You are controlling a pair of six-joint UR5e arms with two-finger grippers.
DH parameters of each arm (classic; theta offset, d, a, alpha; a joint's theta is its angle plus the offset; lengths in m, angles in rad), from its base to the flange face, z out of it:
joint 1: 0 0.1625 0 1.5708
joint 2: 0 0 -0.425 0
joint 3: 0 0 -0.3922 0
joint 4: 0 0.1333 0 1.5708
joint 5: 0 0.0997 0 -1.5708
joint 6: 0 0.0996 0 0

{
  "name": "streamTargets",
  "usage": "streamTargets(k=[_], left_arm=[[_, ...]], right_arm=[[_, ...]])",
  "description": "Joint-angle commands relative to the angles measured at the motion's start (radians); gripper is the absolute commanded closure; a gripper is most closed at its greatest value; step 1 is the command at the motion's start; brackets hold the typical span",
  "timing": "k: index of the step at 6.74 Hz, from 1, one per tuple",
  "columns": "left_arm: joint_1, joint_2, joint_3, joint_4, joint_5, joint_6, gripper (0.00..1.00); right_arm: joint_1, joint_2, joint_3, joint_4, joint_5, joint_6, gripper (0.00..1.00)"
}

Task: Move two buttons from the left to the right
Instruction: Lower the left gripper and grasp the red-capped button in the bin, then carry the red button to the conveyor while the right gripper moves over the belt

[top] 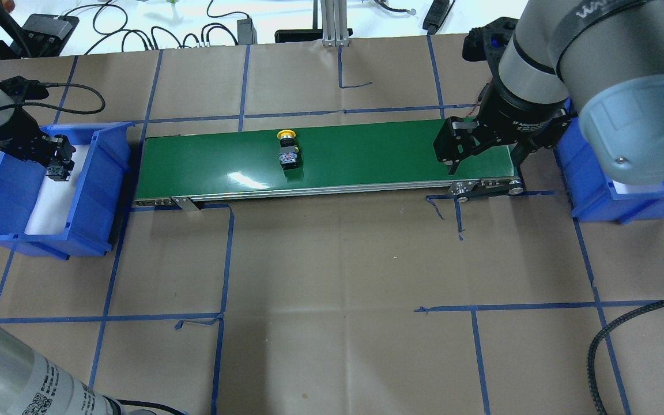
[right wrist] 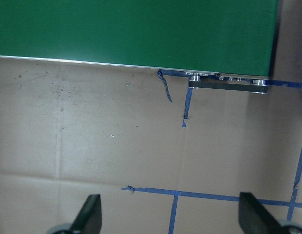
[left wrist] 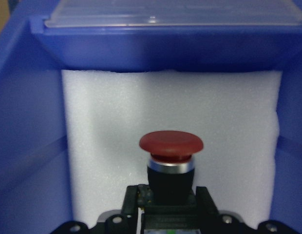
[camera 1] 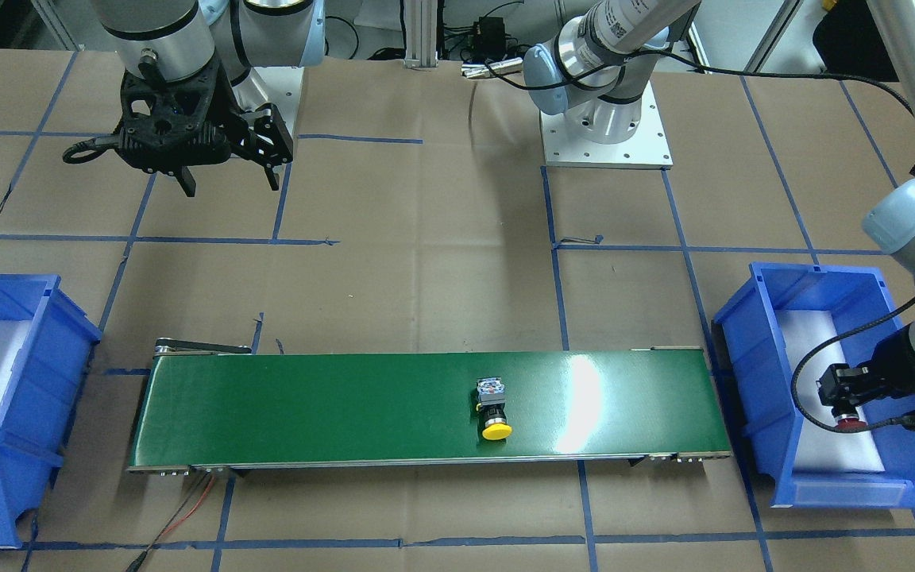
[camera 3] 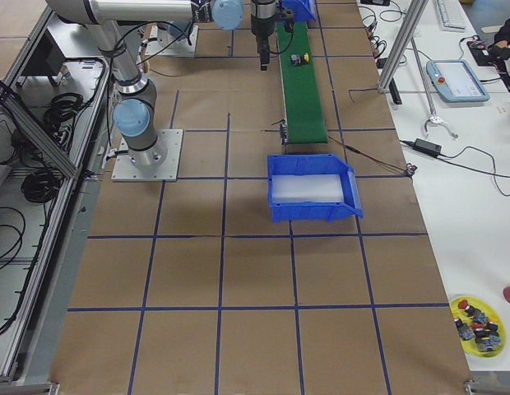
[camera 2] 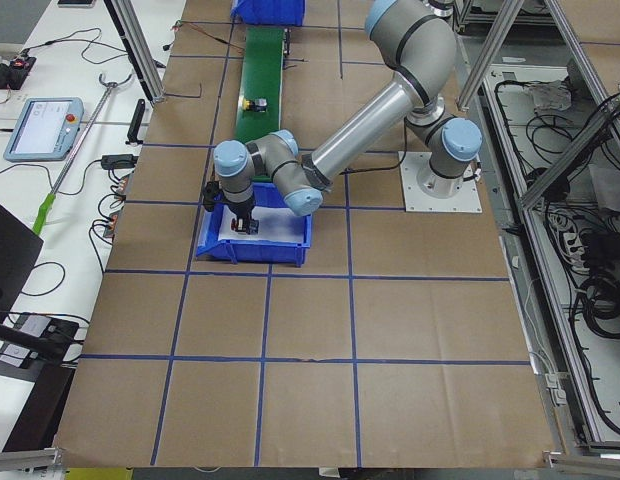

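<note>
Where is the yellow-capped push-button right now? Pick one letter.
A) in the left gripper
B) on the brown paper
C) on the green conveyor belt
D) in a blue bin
C: the yellow-capped push-button lies on its side on the green conveyor belt, while the left gripper grips the red-capped push-button inside the blue bin.

Right gripper (right wrist: 171,215) fingers spread wide above taped brown table (right wrist: 92,146); green conveyor (right wrist: 136,27) at top.

Overhead and front views face each other, steeply down, sharing the belt (top: 366,155). Side views look along the tabletop (camera 2: 310,350) from afar; wrist cameras sit close.
</note>
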Motion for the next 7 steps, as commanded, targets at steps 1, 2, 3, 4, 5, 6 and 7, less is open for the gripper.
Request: streamTargets(k=[1, 2, 3, 4, 5, 6, 7], left_arm=[[0.002, 0.084, 0.083, -0.163, 0.005, 0.002, 0.94], [-0.001, 0.127, 0.123, -0.246, 0.007, -0.001, 0.94], [-0.006, 0.154, 0.15, -0.305, 0.008, -0.004, 0.94], [-0.011, 0.156, 0.143, -0.305, 0.008, -0.012, 0.94], [-0.027, 0.149, 0.135, -0.304, 0.007, -0.033, 0.94], [-0.07, 0.151, 0.132, -0.304, 0.008, -0.049, 0.94], [-0.133, 0.148, 0.132, -0.302, 0.008, -0.126, 0.94]], right_arm=[[0.0, 0.001, 0.0, 0.0, 0.0, 0.0, 0.0], [0.0, 0.001, 0.0, 0.0, 0.0, 0.0, 0.0], [0.0, 0.001, 0.0, 0.0, 0.0, 0.0, 0.0], [0.0, 0.001, 0.0, 0.0, 0.0, 0.0, 0.0], [0.0, 0.001, 0.002, 0.0, 0.0, 0.0, 0.0], [0.0, 0.001, 0.002, -0.003, 0.0, 0.0, 0.0], [0.0, 0.001, 0.003, -0.02, 0.0, 0.002, 0.0]])
